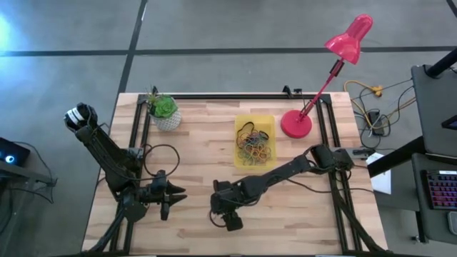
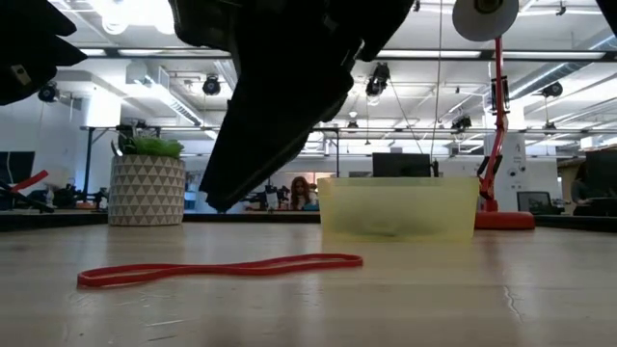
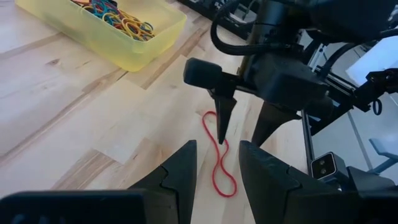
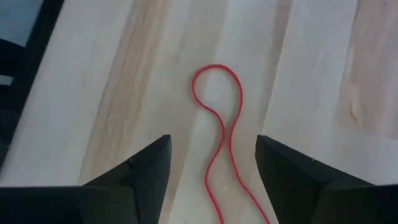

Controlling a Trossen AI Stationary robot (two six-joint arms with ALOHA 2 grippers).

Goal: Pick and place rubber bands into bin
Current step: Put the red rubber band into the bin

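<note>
A red rubber band point(image 4: 225, 106) lies slack and stretched out flat on the wooden table, also seen as the band point(image 2: 222, 268) in the low view. My right gripper point(image 4: 212, 142) hangs open above it, pointing down, one finger on either side of the band and clear of it. The yellow bin point(image 1: 265, 121) stands at the table's far middle with several coloured rubber bands point(image 1: 255, 148) inside. My left gripper point(image 3: 217, 146) is open with nothing between its fingers at the near left, pointing toward the red band and the right gripper point(image 3: 244, 134).
A white pot with a green plant point(image 1: 166, 114) stands at the far left. A pink desk lamp's base point(image 1: 296, 123) sits just right of the bin. Black frame rails point(image 1: 139, 128) run along the table's left, far and right edges.
</note>
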